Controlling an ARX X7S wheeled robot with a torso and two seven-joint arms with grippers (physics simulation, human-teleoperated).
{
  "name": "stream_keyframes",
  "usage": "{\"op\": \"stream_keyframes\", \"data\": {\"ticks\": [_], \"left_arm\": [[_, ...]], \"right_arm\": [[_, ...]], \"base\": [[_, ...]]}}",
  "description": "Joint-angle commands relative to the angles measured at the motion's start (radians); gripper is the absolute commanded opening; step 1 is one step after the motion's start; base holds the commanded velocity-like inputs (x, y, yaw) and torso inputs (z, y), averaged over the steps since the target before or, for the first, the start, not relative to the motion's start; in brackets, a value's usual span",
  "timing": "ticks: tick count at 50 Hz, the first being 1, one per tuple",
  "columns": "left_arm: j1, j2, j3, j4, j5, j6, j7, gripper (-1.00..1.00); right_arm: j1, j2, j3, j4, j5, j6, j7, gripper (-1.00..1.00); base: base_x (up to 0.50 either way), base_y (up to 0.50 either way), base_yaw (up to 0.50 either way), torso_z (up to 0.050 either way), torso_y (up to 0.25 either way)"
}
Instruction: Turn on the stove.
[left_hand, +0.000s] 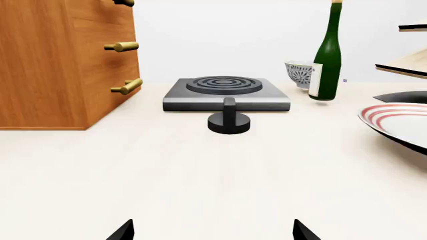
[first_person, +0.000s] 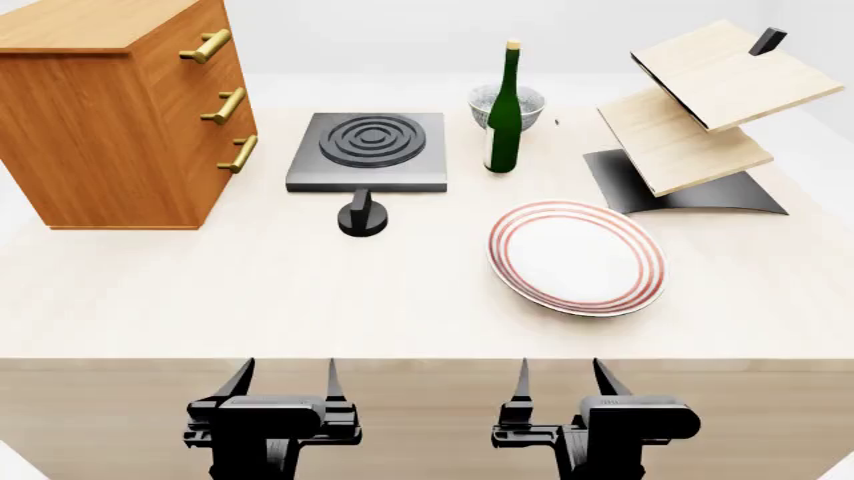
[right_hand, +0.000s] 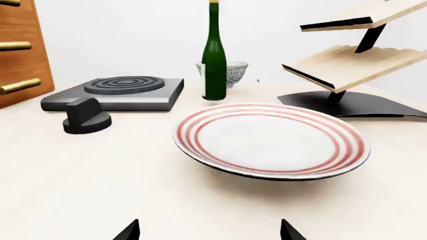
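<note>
The stove (first_person: 367, 152) is a flat dark grey slab with a ringed round burner, at the back of the table left of centre. Its small black knob (first_person: 362, 217) stands just in front of it, handle upright. The stove (left_hand: 227, 92) and knob (left_hand: 229, 120) lie straight ahead in the left wrist view, and to one side in the right wrist view, stove (right_hand: 117, 92) and knob (right_hand: 85, 118). My left gripper (first_person: 284, 385) and right gripper (first_person: 558, 383) are both open and empty at the table's near edge, far from the knob.
A wooden drawer chest (first_person: 120, 110) stands at the back left. A green bottle (first_person: 505, 110) and a patterned bowl (first_person: 507, 100) stand right of the stove. A red-striped plate (first_person: 577, 257) lies right of centre. A wooden shelf rack (first_person: 694, 110) on a curved black base is back right.
</note>
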Motion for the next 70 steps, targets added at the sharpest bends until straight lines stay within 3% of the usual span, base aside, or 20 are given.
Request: {"op": "stream_keyframes", "data": {"ticks": [1,8,11,15,18,19,22,28,31,36,47,70], "left_arm": [[0.002,-0.026,0.030,0.008,-0.026,-0.006,-0.030,1.00],[-0.006,-0.043,0.047,-0.015,-0.011,0.001,-0.086,1.00],[-0.008,-0.049,0.055,-0.012,-0.018,-0.006,-0.092,1.00],[-0.029,-0.073,0.074,0.010,0.025,0.011,-0.112,1.00],[-0.095,-0.089,0.051,0.249,-0.048,-0.335,-0.081,1.00],[-0.126,-0.097,0.045,0.362,-0.058,-0.469,-0.085,1.00],[-0.173,-0.117,0.040,0.542,-0.093,-0.693,-0.079,1.00],[-0.285,-0.106,-0.034,0.780,-0.180,-0.996,-0.081,1.00],[-0.312,-0.101,-0.041,0.809,-0.194,-1.054,-0.089,1.00],[-0.334,-0.095,-0.066,0.821,-0.213,-1.081,-0.092,1.00],[-0.316,-0.106,-0.066,0.790,-0.217,-1.042,-0.101,1.00],[-0.291,-0.124,-0.050,0.771,-0.229,-0.994,-0.117,1.00]], "right_arm": [[-0.002,0.013,-0.017,-0.006,0.013,0.003,0.017,1.00],[-0.022,0.036,-0.038,-0.007,0.057,-0.058,0.041,1.00],[0.001,0.034,-0.022,0.005,0.093,0.059,0.064,1.00],[-0.001,0.052,-0.033,-0.052,0.065,0.057,0.100,1.00],[0.011,0.073,-0.043,-0.214,0.073,0.240,0.105,1.00],[0.032,0.080,-0.024,-0.328,0.112,0.390,0.109,1.00],[0.078,0.103,0.009,-0.514,0.171,0.613,0.122,1.00],[0.166,0.129,0.038,-0.754,0.251,0.881,0.138,1.00],[0.215,0.137,0.037,-0.819,0.276,0.968,0.146,1.00],[0.248,0.130,0.057,-0.851,0.305,1.026,0.154,1.00],[0.217,0.117,0.099,-0.831,0.322,0.963,0.156,1.00],[0.210,0.112,0.119,-0.805,0.374,0.934,0.174,1.00]], "base": [[0.00,0.00,0.00,0.000,0.000],[0.00,0.00,0.00,0.000,0.000],[0.00,0.00,0.00,0.000,0.000],[0.00,0.00,0.00,0.000,0.000],[0.00,0.00,0.00,0.000,0.000],[0.00,0.00,0.00,0.000,0.000],[0.00,0.00,0.00,0.000,0.000],[0.00,0.00,0.00,0.000,0.000],[0.00,0.00,0.00,0.000,0.000],[0.00,0.00,0.00,0.000,0.000],[0.01,0.00,0.00,0.000,0.000],[0.49,0.00,0.00,0.000,0.000]]}}
